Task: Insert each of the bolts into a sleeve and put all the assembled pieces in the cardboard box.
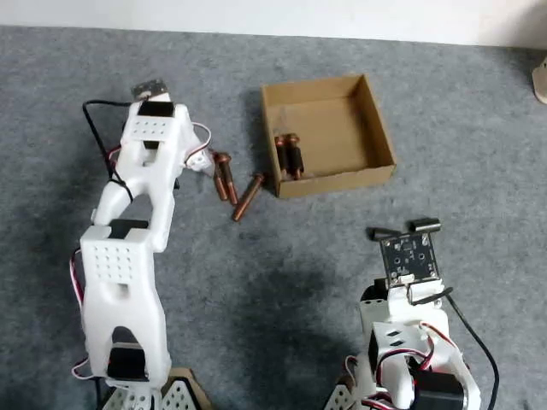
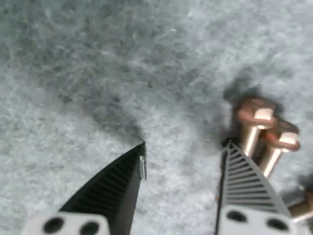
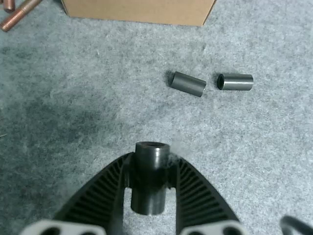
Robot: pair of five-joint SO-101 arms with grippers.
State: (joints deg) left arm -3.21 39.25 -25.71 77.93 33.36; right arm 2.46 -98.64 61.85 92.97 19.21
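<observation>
Three copper bolts lie on the grey carpet left of the cardboard box (image 1: 376,128): a pair (image 1: 224,176) and a single one (image 1: 248,196). My left gripper (image 2: 186,146) is open just above the carpet, with the pair of bolts (image 2: 264,139) right beside one fingertip (image 2: 239,176). In the high view the left gripper (image 1: 202,161) sits next to that pair. My right gripper (image 3: 150,171) is shut on an upright dark sleeve (image 3: 150,181). Two more sleeves (image 3: 188,83) (image 3: 235,82) lie ahead of it on the carpet. Two assembled pieces (image 1: 288,155) rest in the box's left corner.
The box wall (image 3: 137,11) stands beyond the loose sleeves (image 1: 425,225), with bolt ends (image 3: 19,12) off to one side. Open carpet (image 1: 291,282) stretches between the two arms. A pale object (image 1: 540,81) sits at the far right edge.
</observation>
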